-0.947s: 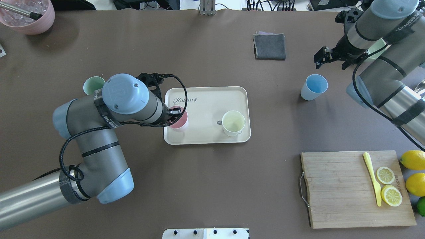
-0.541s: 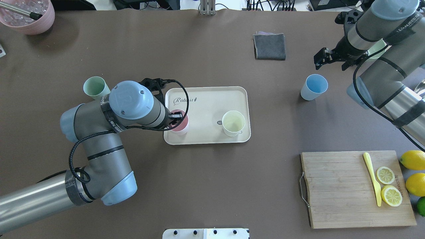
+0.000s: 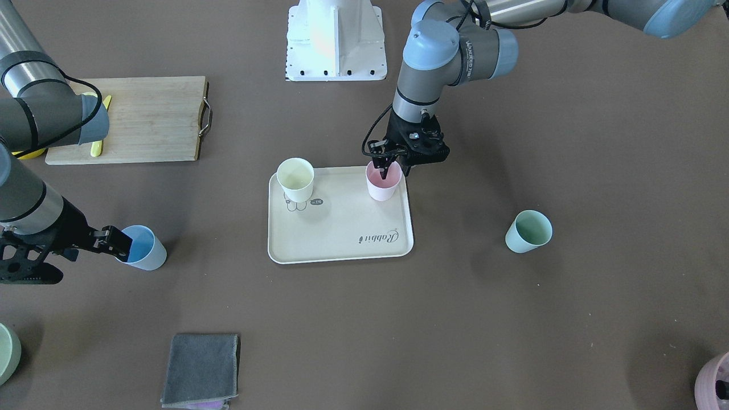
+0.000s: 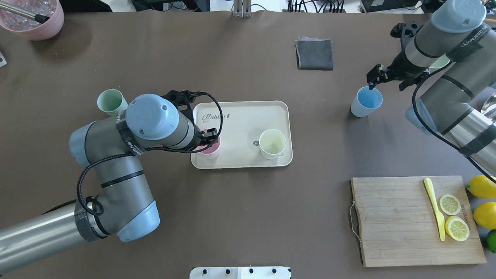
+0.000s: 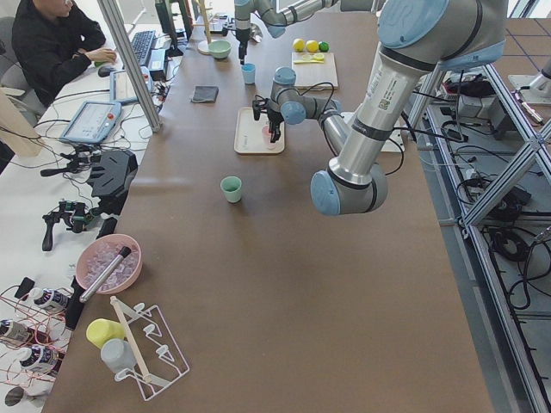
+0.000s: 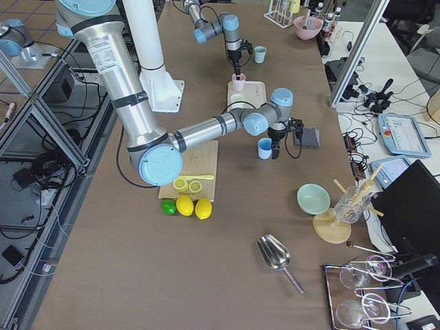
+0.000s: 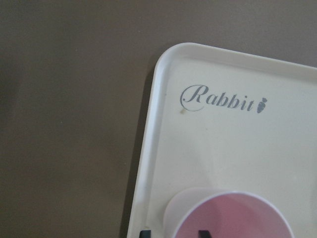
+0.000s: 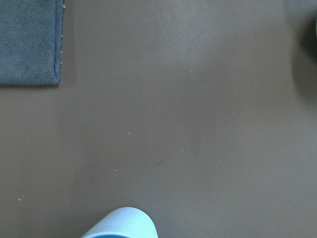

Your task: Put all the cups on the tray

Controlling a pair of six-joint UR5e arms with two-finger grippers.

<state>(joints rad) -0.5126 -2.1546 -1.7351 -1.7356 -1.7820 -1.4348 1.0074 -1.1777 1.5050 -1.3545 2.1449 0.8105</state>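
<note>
The cream tray point(image 4: 248, 116) point(image 3: 342, 228) holds the pale yellow cup point(image 4: 272, 143) point(image 3: 295, 179) and the pale pink cup point(image 4: 212, 150) point(image 3: 383, 187), both upright. My left gripper point(image 3: 393, 169) is open. Its jaws straddle the pink cup's wall, one inside and one outside, as the left wrist view point(image 7: 228, 218) shows. The light blue cup point(image 4: 366, 101) point(image 3: 142, 250) stands on the table right of the tray. My right gripper point(image 4: 372, 79) point(image 3: 117, 242) is open at its far rim. The mint green cup point(image 4: 110, 101) point(image 3: 528, 230) stands on the table left of the tray.
A wooden cutting board point(image 4: 395, 221) with lemon slices and a yellow knife lies near right, with lemons point(image 4: 482, 186) beside it. A grey cloth point(image 4: 314, 54) lies at the back. A mauve-pink pot point(image 4: 33, 19) stands far left. A pale green bowl point(image 3: 5, 353) stands behind my right arm.
My left arm shifted slightly, and the pink cup moved a little toward the tray's near edge. My right gripper came down from behind the blue cup to its rim.
</note>
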